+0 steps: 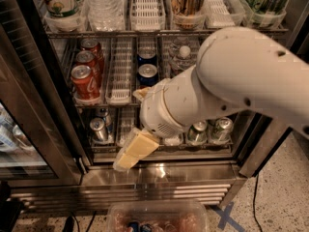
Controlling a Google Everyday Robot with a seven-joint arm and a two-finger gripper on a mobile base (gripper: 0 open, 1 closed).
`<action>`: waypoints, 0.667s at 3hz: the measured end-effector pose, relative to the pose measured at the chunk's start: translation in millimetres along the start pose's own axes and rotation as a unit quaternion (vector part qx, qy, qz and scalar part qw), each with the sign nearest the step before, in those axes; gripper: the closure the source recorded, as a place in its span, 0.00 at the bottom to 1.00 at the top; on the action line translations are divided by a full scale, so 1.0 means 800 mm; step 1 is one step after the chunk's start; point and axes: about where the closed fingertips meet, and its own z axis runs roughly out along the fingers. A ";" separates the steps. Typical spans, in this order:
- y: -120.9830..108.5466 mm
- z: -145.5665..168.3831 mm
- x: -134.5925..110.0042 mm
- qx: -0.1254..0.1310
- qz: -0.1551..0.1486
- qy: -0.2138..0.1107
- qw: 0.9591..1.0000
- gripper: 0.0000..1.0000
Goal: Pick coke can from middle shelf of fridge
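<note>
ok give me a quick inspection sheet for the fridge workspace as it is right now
surface: middle shelf, a wire rack with white lane trays, inside the open fridge
job's things: coke can upright at the front of the left lane, two more red cans behind it; not gripped
clutter: blue cans in the centre lane; bottles and cups on the tier above; silver-topped cans on the tier below
grippers: gripper low, in front of the bottom tier, below and right of the coke can, apart from it
cables: black cables on the floor by the fridge base
surroundings: speckled floor, blue tape cross, clear tub at the bottom edge
</note>
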 end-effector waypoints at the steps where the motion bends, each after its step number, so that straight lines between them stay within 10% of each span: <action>1: 0.002 0.030 -0.012 0.029 0.007 -0.042 0.999 0.00; 2: -0.004 0.048 -0.028 0.058 0.010 -0.070 0.996 0.00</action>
